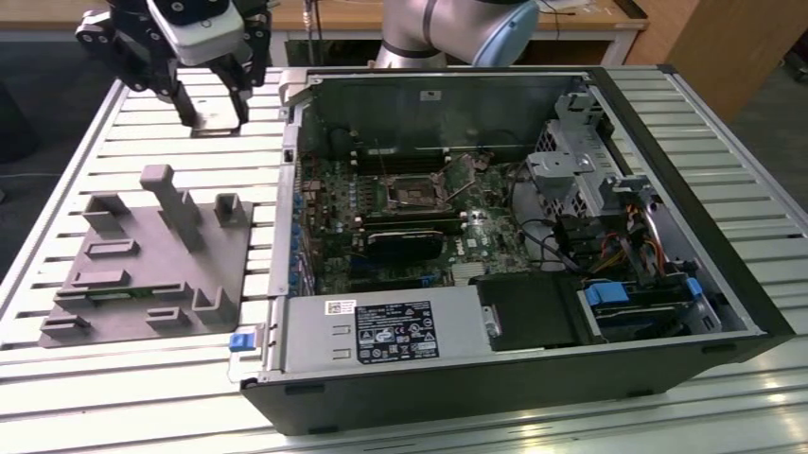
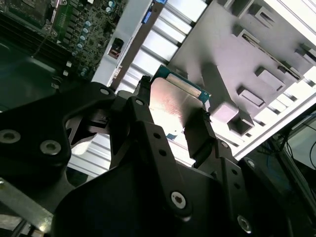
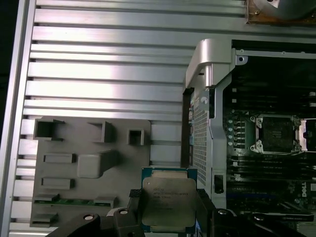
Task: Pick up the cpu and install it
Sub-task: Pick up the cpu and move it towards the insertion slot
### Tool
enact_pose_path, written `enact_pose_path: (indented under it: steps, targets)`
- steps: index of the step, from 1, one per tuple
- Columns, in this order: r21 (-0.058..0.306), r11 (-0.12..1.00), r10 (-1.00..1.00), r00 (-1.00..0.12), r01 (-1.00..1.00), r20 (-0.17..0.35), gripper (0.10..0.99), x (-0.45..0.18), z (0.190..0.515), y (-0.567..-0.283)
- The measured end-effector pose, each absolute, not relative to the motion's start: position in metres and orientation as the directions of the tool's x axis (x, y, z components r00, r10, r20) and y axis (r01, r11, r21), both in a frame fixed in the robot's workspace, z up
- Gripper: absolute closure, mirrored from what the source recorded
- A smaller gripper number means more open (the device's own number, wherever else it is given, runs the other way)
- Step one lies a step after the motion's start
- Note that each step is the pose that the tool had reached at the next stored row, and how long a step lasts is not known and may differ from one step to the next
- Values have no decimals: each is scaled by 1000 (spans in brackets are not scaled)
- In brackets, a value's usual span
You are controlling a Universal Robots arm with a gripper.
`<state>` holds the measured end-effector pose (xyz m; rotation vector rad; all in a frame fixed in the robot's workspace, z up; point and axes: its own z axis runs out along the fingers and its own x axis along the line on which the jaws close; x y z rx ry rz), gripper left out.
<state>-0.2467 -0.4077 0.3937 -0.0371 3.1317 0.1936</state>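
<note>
Right, the tool hangs above the far corner of the slatted desk, on the exterior view's left, outside the open computer case.

- Grip: closed on the cpu. In both wrist views two dark fingers press on opposite edges of the chip. Its dull metal top faces the first wrist camera, with a green border showing round it.
- The cpu is clear of the desk, touching nothing but the tool.
- The grey fixture lies on the desk below and nearer the exterior camera. Its square recess looks vacant.
- Key relation: the dark motherboard socket sits inside the case, toward the exterior view's right of the tool. The case's side wall stands between them. The socket frame appears open, with nothing seated in it.
- Judgement: pick-up done, install not yet done.
</note>
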Motion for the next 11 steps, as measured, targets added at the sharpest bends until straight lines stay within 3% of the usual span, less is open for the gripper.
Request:
enact_pose_path:
  steps: [11]
  targets:
    - [123,992,-23,-1000,-24,-5,561,-224,393,-407]
